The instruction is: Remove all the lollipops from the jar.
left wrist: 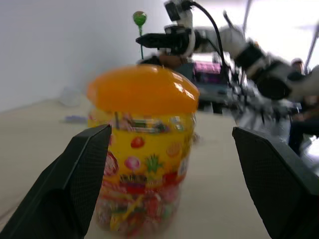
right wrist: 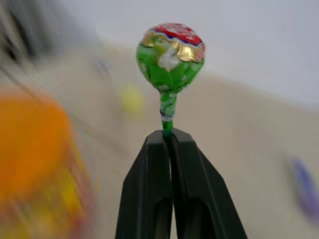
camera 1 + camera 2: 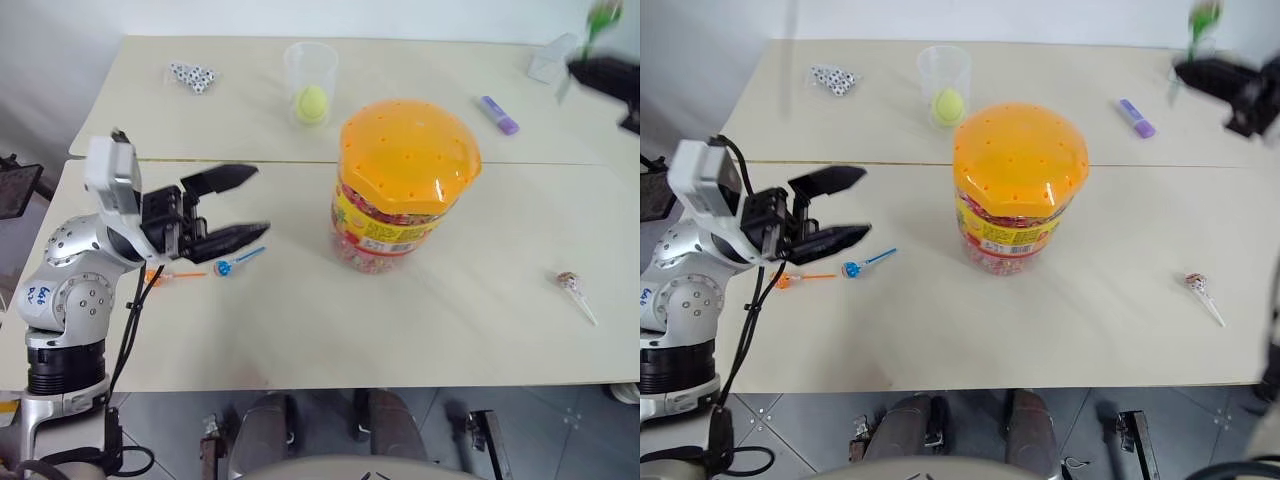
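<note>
Nearest the camera, the left gripper (image 3: 232, 208) hangs over the table's (image 3: 420, 340) near-left part, fingers spread wide and grasping nothing, pointing right toward the jar (image 3: 400, 185). Just beneath it lie the orange lollipop (image 3: 158, 275) and the blue lollipop (image 3: 224, 266), sticks running roughly left-right; the pink-white lollipop (image 3: 570, 283) lies near right, its stick angled toward the near-right. The jar stands upright mid-table, its orange lid on. At far right the right gripper (image 2: 168, 133) has its fingers clenched on the stick of the green lollipop (image 2: 171, 57), head up, long axis near vertical. By my judgement this is the last lollipop out; next it must be lowered onto the table and released.
</note>
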